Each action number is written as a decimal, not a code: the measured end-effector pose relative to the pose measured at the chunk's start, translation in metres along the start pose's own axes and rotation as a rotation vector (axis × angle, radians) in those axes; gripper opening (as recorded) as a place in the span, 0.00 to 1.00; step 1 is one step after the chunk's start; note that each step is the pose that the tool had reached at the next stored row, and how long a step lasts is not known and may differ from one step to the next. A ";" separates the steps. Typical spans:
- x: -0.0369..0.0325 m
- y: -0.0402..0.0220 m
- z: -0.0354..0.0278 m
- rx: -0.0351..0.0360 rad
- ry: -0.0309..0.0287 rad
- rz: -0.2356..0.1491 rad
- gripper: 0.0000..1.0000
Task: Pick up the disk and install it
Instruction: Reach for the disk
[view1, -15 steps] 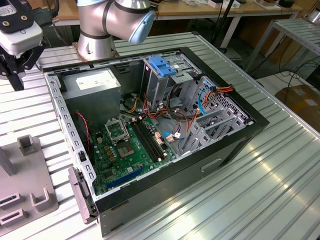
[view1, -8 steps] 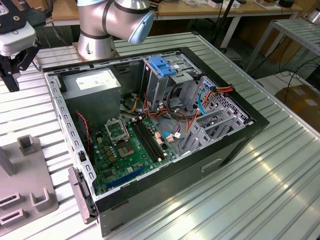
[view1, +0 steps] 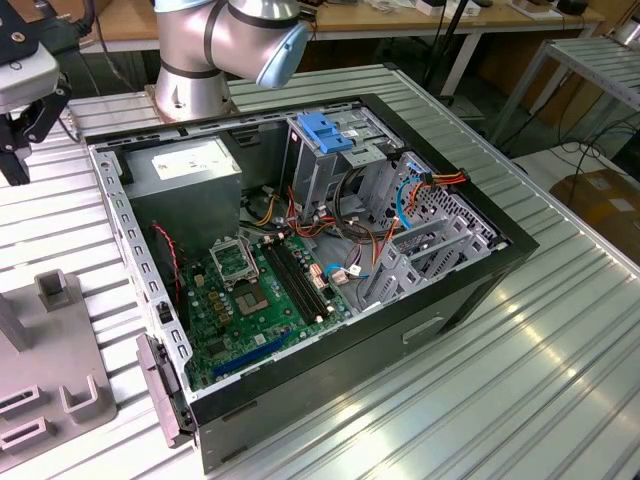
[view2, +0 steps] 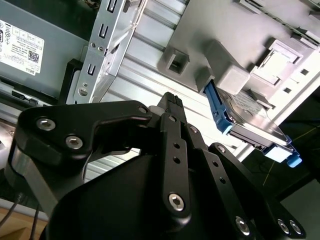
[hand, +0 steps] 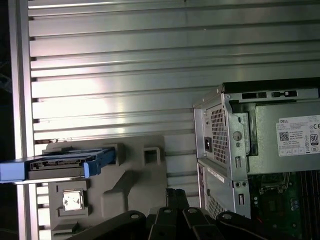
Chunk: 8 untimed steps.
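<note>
Well, my gripper looks clenched on nothing, fingertips together, its body cut off by the frame edge in the second wrist view. Just past it is the grey holder. The disk sits in that holder, edge-on to me, with its label hidden and one end running out of frame. The open computer case stands beside the holder.

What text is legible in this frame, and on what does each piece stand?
Little text can be quoted reliably.
Power supply sticker: "DELL" in both wrist views, "80" in the first, most other print too small to read; blurred in the exterior view.
Disk: seen edge-on, no label legible.
Motherboard: markings too small to read.
</note>
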<state>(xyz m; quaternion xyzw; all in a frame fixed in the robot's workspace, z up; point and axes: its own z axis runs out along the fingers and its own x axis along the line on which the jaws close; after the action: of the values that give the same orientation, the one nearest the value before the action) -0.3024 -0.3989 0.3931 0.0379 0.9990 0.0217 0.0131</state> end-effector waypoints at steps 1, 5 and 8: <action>0.0008 -0.0001 0.0000 0.0000 0.0000 0.000 0.10; 0.0039 -0.0003 -0.0001 0.0000 -0.0001 0.000 0.10; 0.0069 -0.0005 -0.0002 0.0000 0.0000 0.000 0.10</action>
<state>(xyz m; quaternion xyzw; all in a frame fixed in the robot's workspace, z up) -0.3092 -0.3989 0.3931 0.0379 0.9990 0.0217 0.0131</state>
